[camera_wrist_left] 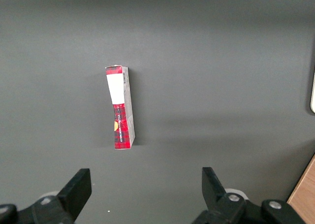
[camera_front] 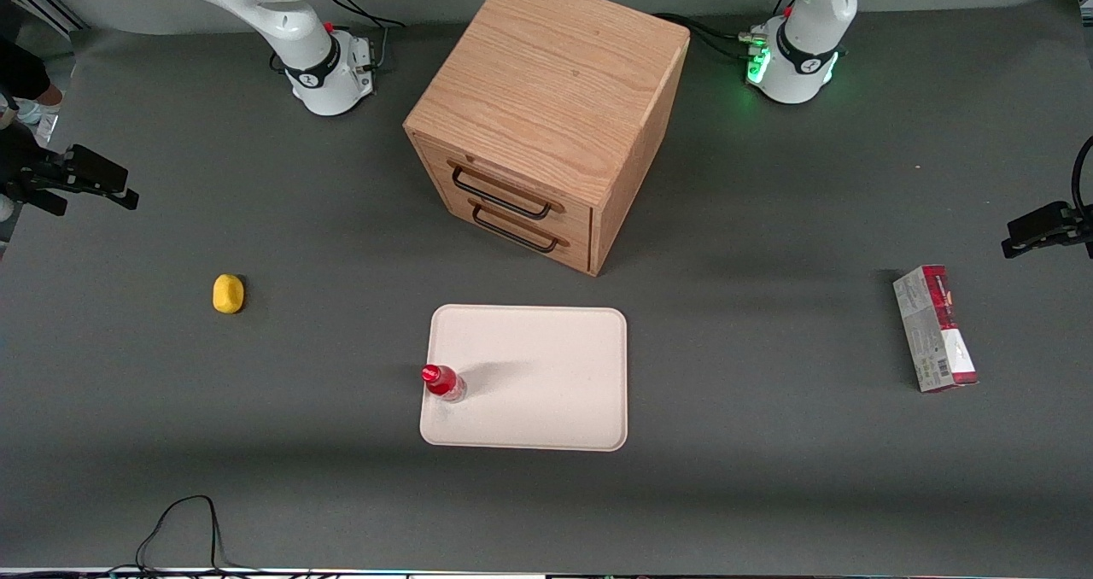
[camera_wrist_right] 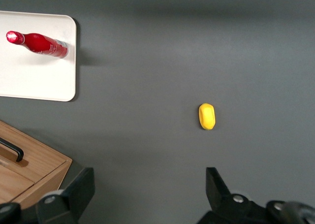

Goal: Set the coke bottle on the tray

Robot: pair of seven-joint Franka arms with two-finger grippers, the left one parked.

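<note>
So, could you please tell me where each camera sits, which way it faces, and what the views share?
Front view: high above the table, looking down at both arm bases, cabinet, tray, bottle, lemon, carton.
Left wrist view: looks down on the carton; parked fingers show.
Right wrist view: looks down on lemon, bottle upright on tray; open gripper raised, away from the bottle.
Front and right wrist share bottle, tray, lemon.

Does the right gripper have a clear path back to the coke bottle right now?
Probably yes: the open gripper hangs over bare table, and the coke bottle stands upright at the tray edge, nothing crowding it.
</note>
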